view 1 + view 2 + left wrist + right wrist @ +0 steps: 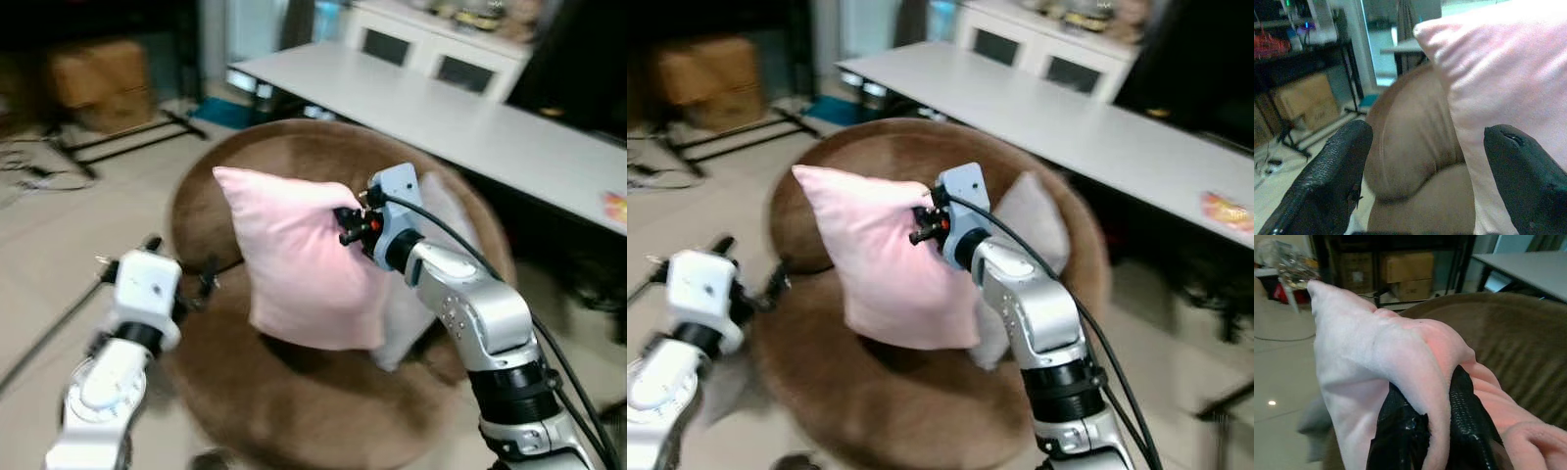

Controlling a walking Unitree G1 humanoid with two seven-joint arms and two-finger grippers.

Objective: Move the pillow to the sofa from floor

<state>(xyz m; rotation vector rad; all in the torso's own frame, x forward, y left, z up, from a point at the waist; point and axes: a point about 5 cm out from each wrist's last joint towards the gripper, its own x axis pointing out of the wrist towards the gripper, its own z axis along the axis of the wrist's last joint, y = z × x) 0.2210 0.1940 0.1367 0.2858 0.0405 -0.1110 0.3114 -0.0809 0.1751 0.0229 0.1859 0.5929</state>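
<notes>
— The pillow, how is it?
— Pink, soft, upright over the round brown sofa. The right gripper pinches its top fold.
— And the left gripper?
— Jaws spread wide, just beside the pillow's edge.

The room is evenly lit with soft indoor light, and no hard shadows fall across the floor. The white table catches the most light and looks washed out along its top. Both head views are soft with slight motion blur, worst toward the edges, where the left gripper and the far cabinets smear. The back left corner sits in deep shade. The pink pillow throws a dim shadow onto the brown sofa beneath it. In the left wrist view the pillow glares nearly white at the top, a cool bluish light comes from the window behind, and the near black fingers are out of focus. The right wrist view is sharper close in, with a small glint on the floor.
</notes>
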